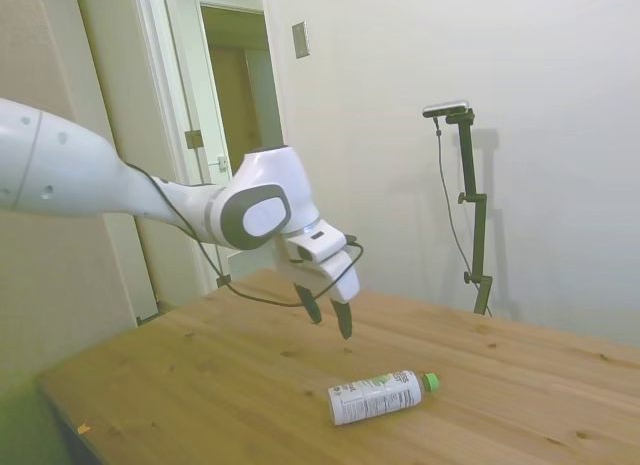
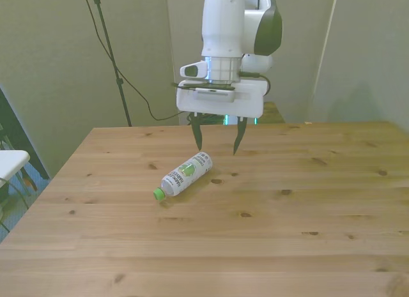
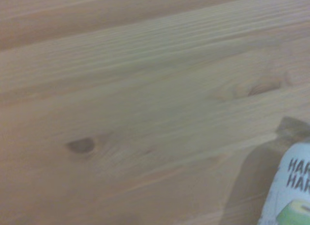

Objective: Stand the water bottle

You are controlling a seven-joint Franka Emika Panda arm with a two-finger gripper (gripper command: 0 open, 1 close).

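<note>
The water bottle (image 1: 376, 396) (image 2: 184, 175) lies on its side on the wooden table (image 2: 307, 207), a small clear bottle with a white and green label. Its green cap (image 2: 158, 194) points toward the front view's lower left. My gripper (image 1: 328, 319) (image 2: 217, 142) hangs open above the table, just beyond the bottle's bottom end, with nothing between its fingers. In the wrist view only a corner of the bottle's label (image 3: 290, 191) shows against the wood grain.
An open doorway (image 1: 245, 135) lies behind the table in the side view. A white object (image 2: 9, 163) pokes in at the front view's left edge, off the table. Cables (image 2: 137, 92) hang behind the table's far edge.
</note>
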